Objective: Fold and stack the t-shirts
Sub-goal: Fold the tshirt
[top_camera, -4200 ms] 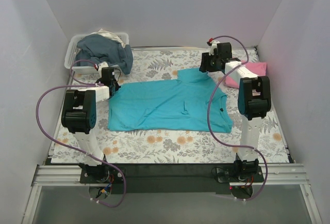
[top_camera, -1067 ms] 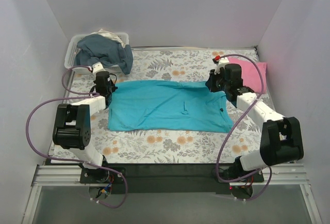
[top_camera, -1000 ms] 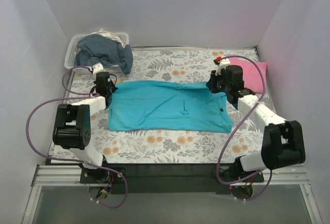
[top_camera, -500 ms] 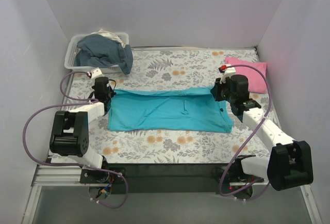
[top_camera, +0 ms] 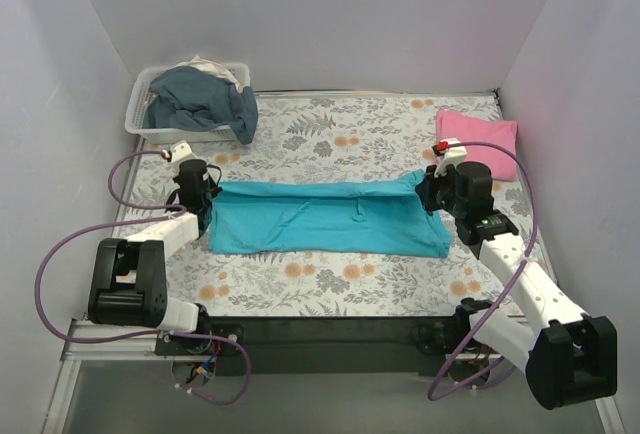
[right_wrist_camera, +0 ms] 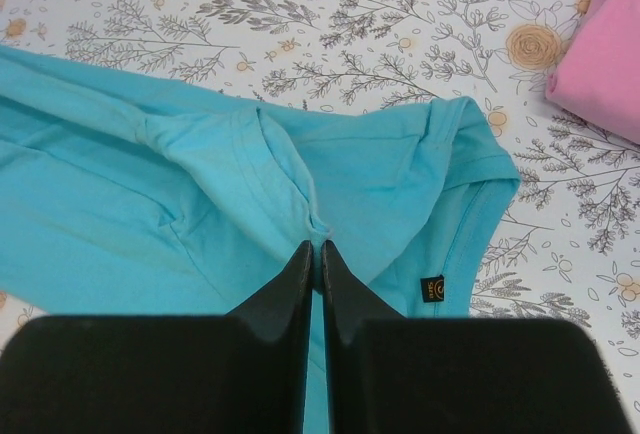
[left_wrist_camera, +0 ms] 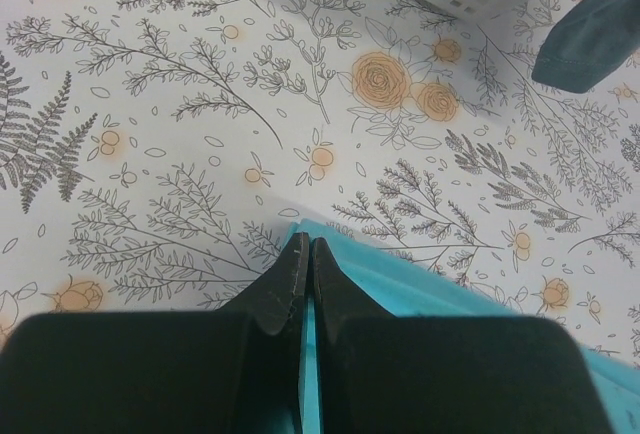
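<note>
Pulled toward the lower frame since the earlier view, the far edge of the teal t-shirt (top_camera: 320, 219) now leaves a narrower band across the middle of the worktop (top_camera: 340, 139). At its left corner the left jaws are pinched shut on the hem. At the right, the right jaws are shut on a pleat by the collar. The first lengthwise fold looks half done. Cross folds remain, then stacking with the pink t-shirt (top_camera: 478, 132), apparently folded, at upper right.

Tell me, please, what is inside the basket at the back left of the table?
A dark blue garment fills the basket and drapes over its right end. A pale cloth peeks out behind it. Anything beneath them is covered.
</note>
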Tool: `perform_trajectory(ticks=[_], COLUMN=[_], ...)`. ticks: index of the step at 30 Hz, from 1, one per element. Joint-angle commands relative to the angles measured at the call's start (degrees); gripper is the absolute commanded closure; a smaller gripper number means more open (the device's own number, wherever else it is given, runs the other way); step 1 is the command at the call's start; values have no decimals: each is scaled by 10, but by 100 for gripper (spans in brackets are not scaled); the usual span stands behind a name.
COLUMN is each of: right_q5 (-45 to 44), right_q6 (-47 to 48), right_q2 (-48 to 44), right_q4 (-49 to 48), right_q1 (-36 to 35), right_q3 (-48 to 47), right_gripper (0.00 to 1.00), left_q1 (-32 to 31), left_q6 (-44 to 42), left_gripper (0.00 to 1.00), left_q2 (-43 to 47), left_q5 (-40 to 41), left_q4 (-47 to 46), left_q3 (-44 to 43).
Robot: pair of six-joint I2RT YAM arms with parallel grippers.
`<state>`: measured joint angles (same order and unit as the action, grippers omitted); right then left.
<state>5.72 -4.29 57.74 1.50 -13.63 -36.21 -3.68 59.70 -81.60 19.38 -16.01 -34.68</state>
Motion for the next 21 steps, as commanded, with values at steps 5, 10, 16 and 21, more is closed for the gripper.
perform_trajectory(ticks=[5,10,16,21], right_q5=[-10,-16,-17,-32], right_q6=[-2,2,3,1], right_q2=[-50,-63,-65,-83], right_q4=[22,42,50,63], right_q1=[0,-1,-1,-1], right_q3=[9,10,25,35], right_gripper=[99,99,99,99], left_q1=[3,3,3,2], left_q6=[11,16,30,38], left_gripper=[100,100,100,100], left_q2=[45,57,66,82], left_q5=[9,8,16,12], left_q4=[8,9,24,26], left_q3=[20,32,41,53])
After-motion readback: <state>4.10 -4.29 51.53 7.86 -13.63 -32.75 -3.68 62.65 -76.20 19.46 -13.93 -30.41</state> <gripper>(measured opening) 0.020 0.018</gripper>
